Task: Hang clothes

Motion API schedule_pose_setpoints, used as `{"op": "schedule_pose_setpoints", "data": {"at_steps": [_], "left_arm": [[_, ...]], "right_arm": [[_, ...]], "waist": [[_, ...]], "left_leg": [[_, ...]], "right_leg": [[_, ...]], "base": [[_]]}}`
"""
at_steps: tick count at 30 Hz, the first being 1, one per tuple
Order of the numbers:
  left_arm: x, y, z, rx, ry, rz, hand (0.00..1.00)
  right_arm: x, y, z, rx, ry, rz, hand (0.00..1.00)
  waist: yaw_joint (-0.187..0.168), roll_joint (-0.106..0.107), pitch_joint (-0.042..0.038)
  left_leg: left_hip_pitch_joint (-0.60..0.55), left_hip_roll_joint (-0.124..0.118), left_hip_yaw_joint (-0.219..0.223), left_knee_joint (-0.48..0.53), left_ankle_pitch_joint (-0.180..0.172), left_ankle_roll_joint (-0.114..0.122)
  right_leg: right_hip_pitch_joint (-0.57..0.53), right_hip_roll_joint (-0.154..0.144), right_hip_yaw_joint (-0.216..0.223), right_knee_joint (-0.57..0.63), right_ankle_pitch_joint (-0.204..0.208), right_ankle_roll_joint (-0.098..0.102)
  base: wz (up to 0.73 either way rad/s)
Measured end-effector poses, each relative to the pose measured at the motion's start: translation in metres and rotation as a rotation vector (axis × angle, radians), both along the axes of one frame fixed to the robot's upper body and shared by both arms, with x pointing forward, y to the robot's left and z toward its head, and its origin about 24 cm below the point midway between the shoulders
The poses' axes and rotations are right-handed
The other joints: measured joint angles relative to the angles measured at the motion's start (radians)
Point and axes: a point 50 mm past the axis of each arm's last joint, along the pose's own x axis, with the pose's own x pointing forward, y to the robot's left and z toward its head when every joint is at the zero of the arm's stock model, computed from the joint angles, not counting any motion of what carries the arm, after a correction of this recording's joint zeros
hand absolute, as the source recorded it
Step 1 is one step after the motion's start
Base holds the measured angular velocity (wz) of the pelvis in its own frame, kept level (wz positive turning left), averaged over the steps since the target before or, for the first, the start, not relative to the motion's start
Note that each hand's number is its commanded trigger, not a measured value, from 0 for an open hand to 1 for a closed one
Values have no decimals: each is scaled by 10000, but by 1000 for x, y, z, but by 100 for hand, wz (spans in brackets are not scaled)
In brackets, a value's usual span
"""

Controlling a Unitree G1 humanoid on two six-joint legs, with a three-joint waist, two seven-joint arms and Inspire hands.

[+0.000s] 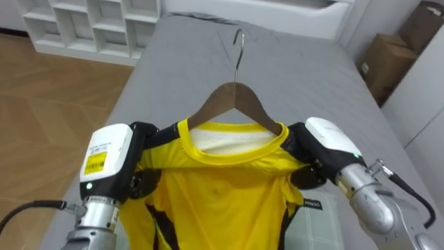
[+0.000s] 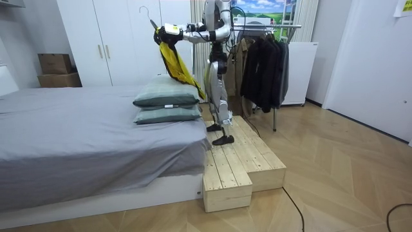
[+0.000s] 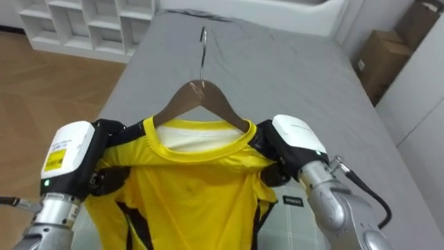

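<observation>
A yellow, black-trimmed shirt (image 1: 222,201), brown hanger (image 1: 232,97), grey bed (image 1: 291,62).

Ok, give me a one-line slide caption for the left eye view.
The robot's left hand grips and right hand closes on a yellow T-shirt on a wooden hanger above the grey bed.

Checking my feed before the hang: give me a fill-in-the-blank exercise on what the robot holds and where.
The left hand holds and right hand closes on a ___ shirt. It sits on a ___ hanger. Beneath it lies the grey ___.
Missing: yellow; wooden; bed.
</observation>
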Motion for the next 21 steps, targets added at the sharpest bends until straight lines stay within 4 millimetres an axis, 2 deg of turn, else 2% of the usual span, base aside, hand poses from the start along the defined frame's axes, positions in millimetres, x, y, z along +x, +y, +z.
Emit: {"op": "schedule_pose_setpoints", "data": {"at_steps": [2,7,9,10,16,21], "left_arm": [[0,2,1,11,-17,61,100],[0,1,0,-40,17,111,100],[0,1,0,-60,41,139,62],[0,1,0,-62,45,143,0],[0,-3,-1,-270,42,141,0],[0,-11,-3,-578,90,15,0]], "right_arm": [[0,1,2,-14,-71,33,100],[1,1,3,136,-39,-77,100],[1,1,3,163,-23,-75,100],[1,1,3,177,-16,-73,100],[1,2,3,166,66,-19,100],[1,3,1,-49,213,68,100]], "waist": [[69,9,0],[63,33,-1],[39,84,0],[24,135,-3],[-34,369,-122],[-31,361,-124]], "left_leg": [[138,-99,-142,-27,-4,5],[290,-194,-137,-38,-7,11],[288,-191,-137,-34,-8,12],[290,-183,-141,-35,-10,17],[401,-138,-148,-52,-34,52],[416,-138,-142,-39,-34,51]], "right_leg": [[190,-74,-243,-7,0,0],[353,-103,-249,-7,-33,53],[353,-96,-255,-1,-33,53],[353,-84,-261,16,-33,53],[371,-29,-263,201,-30,47],[384,-26,-256,205,-22,33]], "base": [[9],[2],[0],[0],[0],[0]]}}
